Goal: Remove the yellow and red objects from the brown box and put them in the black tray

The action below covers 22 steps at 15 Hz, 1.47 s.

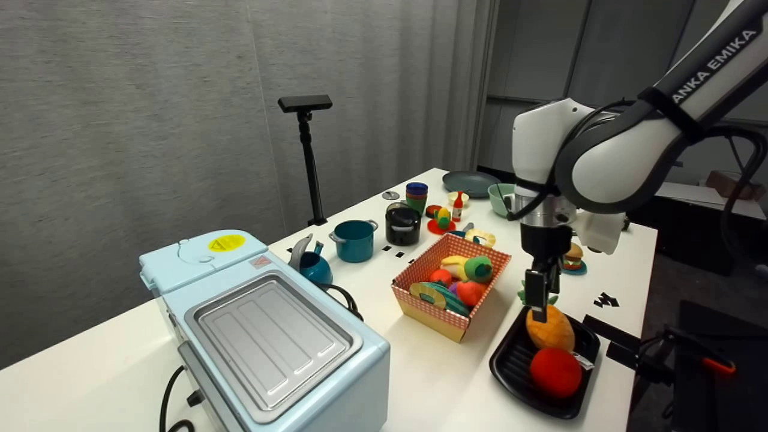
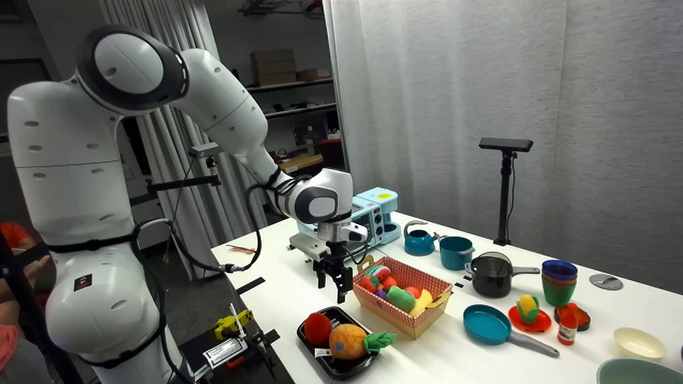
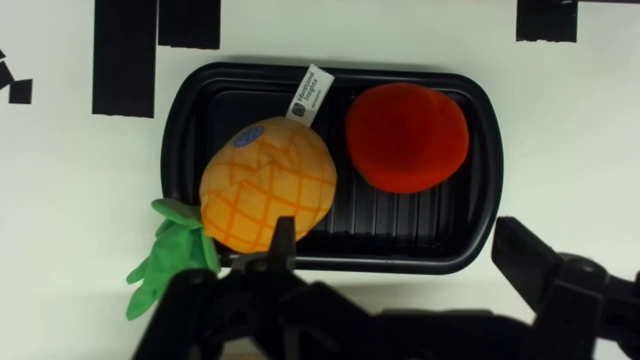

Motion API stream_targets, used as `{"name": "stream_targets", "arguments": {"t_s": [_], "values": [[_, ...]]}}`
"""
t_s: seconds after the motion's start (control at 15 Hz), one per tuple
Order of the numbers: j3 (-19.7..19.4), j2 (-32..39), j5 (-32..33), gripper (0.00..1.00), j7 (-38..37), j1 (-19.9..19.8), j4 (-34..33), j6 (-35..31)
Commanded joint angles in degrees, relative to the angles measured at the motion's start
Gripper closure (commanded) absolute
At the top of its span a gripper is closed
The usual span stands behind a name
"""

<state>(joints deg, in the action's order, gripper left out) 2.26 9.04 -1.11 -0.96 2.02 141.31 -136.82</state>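
One black tray (image 3: pixel 385 215) with one pineapple (image 3: pixel 270 185), one red fruit (image 3: pixel 407 137); one checked box (image 2: pixel 387 316), one kettle (image 2: pixel 419 245), two pots (image 2: pixel 456 255), perhaps three cups (image 2: pixel 558 290).

My arm (image 2: pixel 213 93) stands tall, bends at a high elbow (image 2: pixel 128 69), and slopes down to my wrist (image 2: pixel 331 189). Below the wrist hangs my gripper (image 3: pixel 395 232), pointing down. Its two black fingers (image 3: pixel 522 260) stand wide apart in the wrist view, their tips level with each other.

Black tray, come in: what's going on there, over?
Pincer open, holding nothing. Plush pineapple and red plush fruit inside black tray. Pineapple's green leaves stick out past the tray.
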Motion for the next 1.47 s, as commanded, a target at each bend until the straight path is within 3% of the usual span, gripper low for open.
{"name": "stream_targets", "arguments": {"t_s": [0.0,0.53,0.93,1.4], "values": [[-1.28,-1.32,2.40,0.00,-0.36,-0.45,-0.36,-0.22],[-1.94,-9.55,-0.63,0.00,1.43,-1.21,0.56,-6.36],[-2.14,-15.43,-6.71,0.00,3.64,-0.66,1.29,-11.67],[-2.05,-16.30,-5.86,0.00,1.88,-0.62,0.28,-10.53]]}}
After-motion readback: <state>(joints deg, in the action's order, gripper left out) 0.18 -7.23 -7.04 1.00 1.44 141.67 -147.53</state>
